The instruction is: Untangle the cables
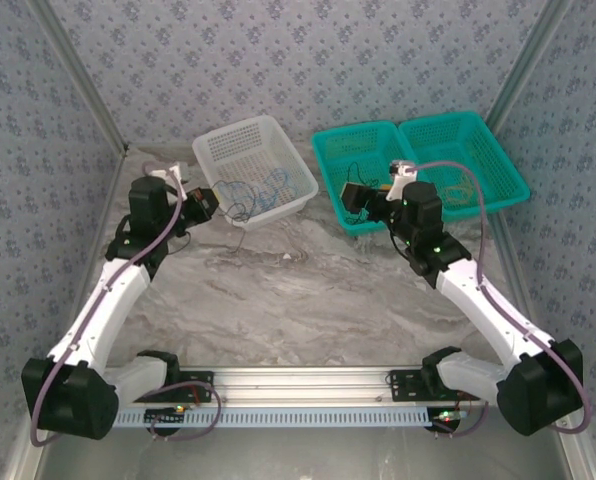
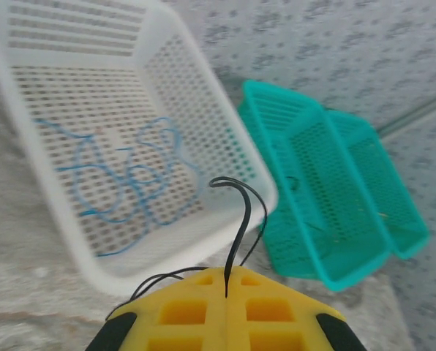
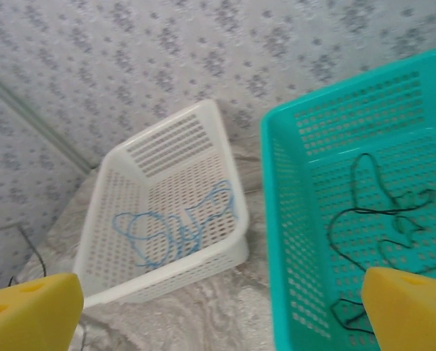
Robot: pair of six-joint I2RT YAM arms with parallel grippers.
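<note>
**Step in hand.** Judged from the layout, this is the sorting stage: one strand is gripped and is ready to be moved.

**Left gripper** (image 2: 225,292). The jaws are fully closed, pad against pad, and pinch a black cable (image 2: 240,212). A loop of the cable rises from the seam between the pads, and its loose ends trail off to the low side. The loop stands in front of the near corner of the white basket (image 2: 167,252). Whether it touches the rim cannot be told.

**Right gripper** (image 3: 218,311). The jaws are spread wide and hold nothing. The gripper hangs at the near edge of the teal basket (image 3: 276,219).

**Cable locations.** The blue cables (image 2: 123,175) lie coiled on the floor of the white basket. A second black cable (image 3: 371,212) lies in the teal basket just beside it.

**Next move.** The held strand probably needs lifting clear and carrying across to the teal basket. Keep the trailing ends off the white rim and away from the blue coil.
</note>
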